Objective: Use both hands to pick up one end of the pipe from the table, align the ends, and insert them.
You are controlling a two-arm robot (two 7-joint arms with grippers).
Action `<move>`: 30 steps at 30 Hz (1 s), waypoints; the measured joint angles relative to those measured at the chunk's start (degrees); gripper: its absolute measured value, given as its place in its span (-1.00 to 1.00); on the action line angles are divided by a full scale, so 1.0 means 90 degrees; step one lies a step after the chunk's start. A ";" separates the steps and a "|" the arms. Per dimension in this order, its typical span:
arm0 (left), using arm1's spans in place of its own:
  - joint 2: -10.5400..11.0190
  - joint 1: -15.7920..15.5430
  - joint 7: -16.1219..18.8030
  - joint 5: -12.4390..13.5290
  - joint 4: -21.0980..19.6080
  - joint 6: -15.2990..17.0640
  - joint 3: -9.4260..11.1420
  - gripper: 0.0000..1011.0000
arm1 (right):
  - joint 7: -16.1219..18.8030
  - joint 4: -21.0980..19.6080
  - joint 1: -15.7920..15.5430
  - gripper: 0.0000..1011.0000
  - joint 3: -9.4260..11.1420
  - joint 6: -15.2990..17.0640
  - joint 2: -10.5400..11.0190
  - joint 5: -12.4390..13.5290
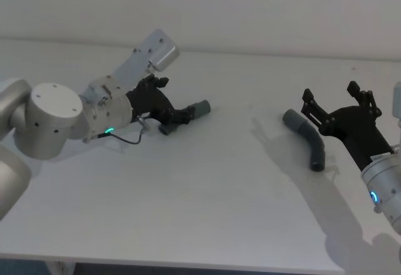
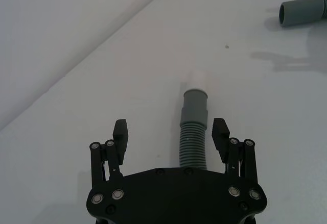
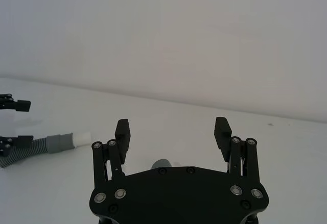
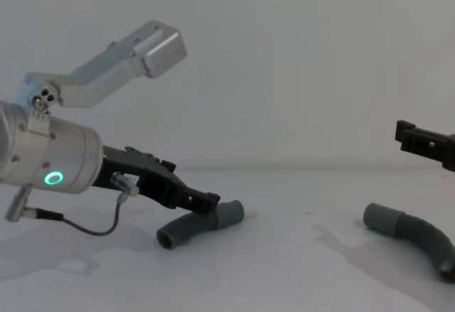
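Head view: black parallel-jaw left gripper sits low over the left curved dark-grey ribbed pipe piece on the pale matte table. The right gripper is raised near the right pipe piece.
Left wrist view: fingers spread, straddling the ribs. Best to close squarely behind the smooth cuff.
Right wrist view: fingers spread.
Chest view: bare table between the pieces gives room to join them.

No readable text, label, brand, number or sign — nothing legible on any surface.

Silver cylindrical left wrist with a green ring light — black screw-studded jaws, a thin black cable.
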 joint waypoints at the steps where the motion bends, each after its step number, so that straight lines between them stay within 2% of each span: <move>1: -0.0026 -0.0018 -0.0007 0.0019 0.0039 -0.0003 0.0020 0.98 | 0.0000 0.0000 0.0000 0.98 0.0000 0.0000 0.0000 0.0000; 15: -0.0246 -0.0086 -0.0021 0.0158 0.0338 -0.0073 0.0120 0.98 | 0.0000 0.0000 0.0000 0.98 0.0000 0.0000 0.0000 0.0000; 30: -0.0458 -0.0068 0.0093 0.0233 0.0510 -0.0042 0.0072 0.98 | 0.0000 0.0000 0.0000 0.98 0.0000 0.0000 0.0000 0.0000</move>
